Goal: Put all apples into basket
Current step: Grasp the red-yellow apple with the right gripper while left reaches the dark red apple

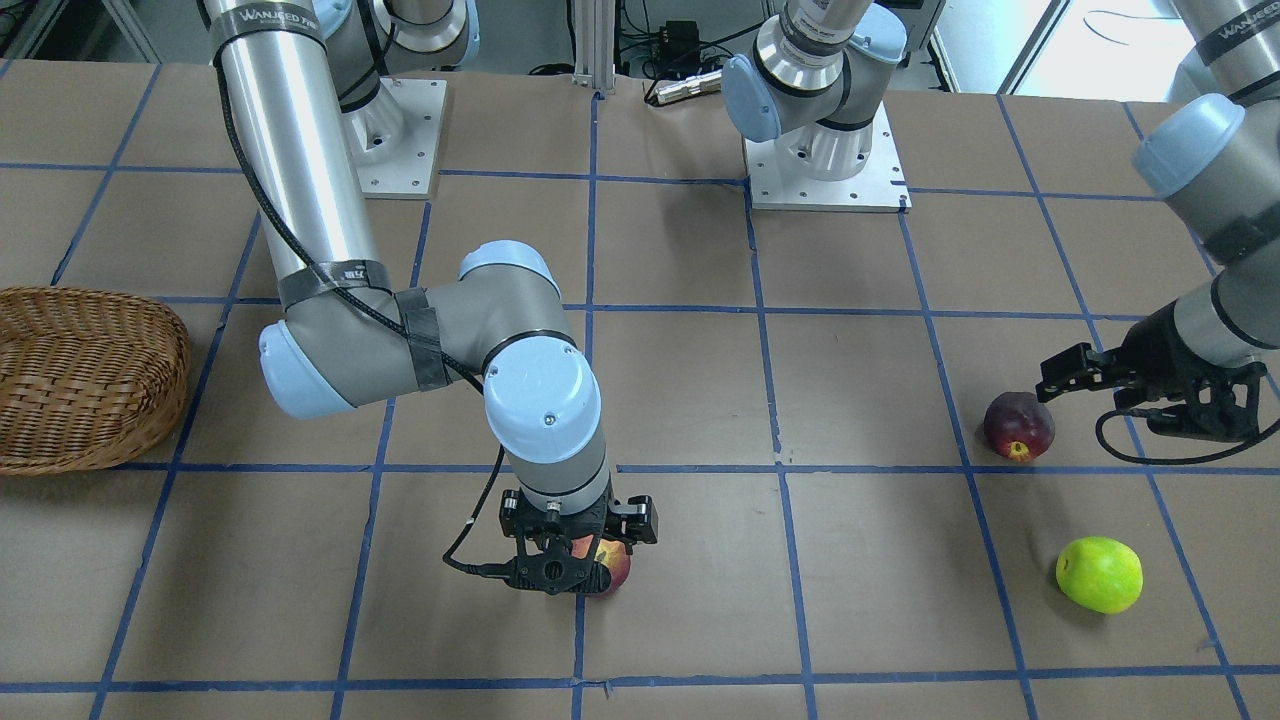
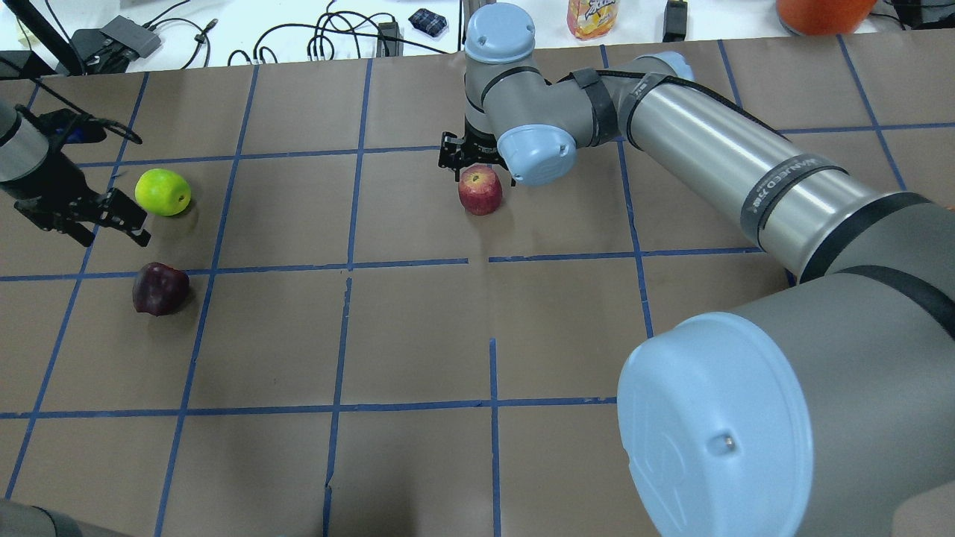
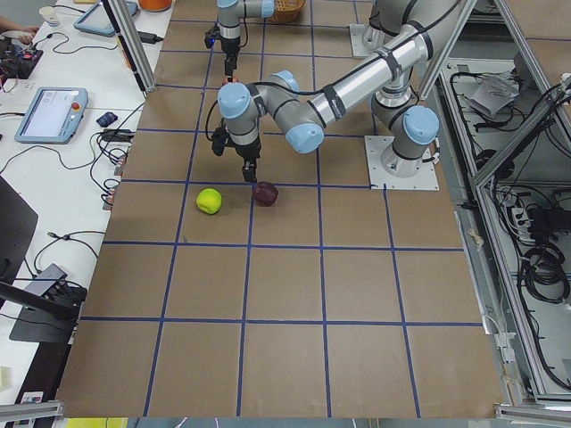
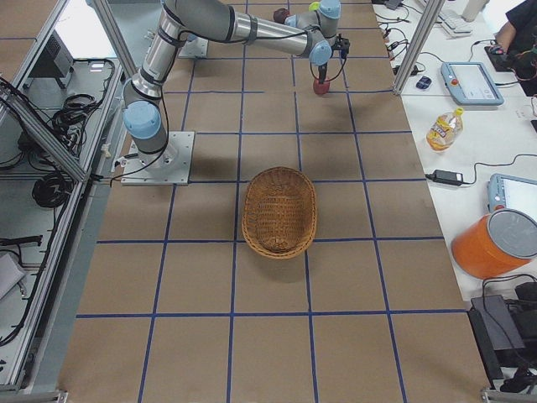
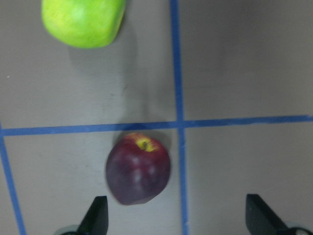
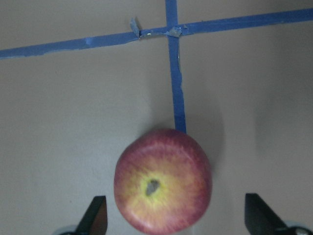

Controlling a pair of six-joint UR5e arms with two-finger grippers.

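Desk (image 1: 680,400): brown paper ruled into squares with blue tape; all the fruit lies on it.
Basket (image 4: 279,211): woven light-brown wicker, oval, out toward the robot's right end of the desk, well apart from every apple.
Red-and-yellow apple (image 6: 163,181): sits on the desk by the end of a blue tape strip, its hollowed yellow end facing up to the wrist camera, roughly mid-desk and on the far side from the robot's base.
Right arm (image 1: 300,200): reaches out across the desk with its wrist pointing straight down over the red-and-yellow apple.
Right jaws: spread wide, one fingertip (image 6: 98,215) on either side of that apple. The apple is closer to this fingertip, and neither one seems to touch it.
Dark red apple (image 5: 138,169): on the desk just beside a tape crossing, with a yellow patch at its top.
Green apple (image 1: 1099,574): near the dark red apple but not touching it, one tape line between them.
Left arm (image 1: 1210,320): comes in low from the robot's left side.
Left jaws: spread apart, hovering above the dark red apple, gripping nothing.
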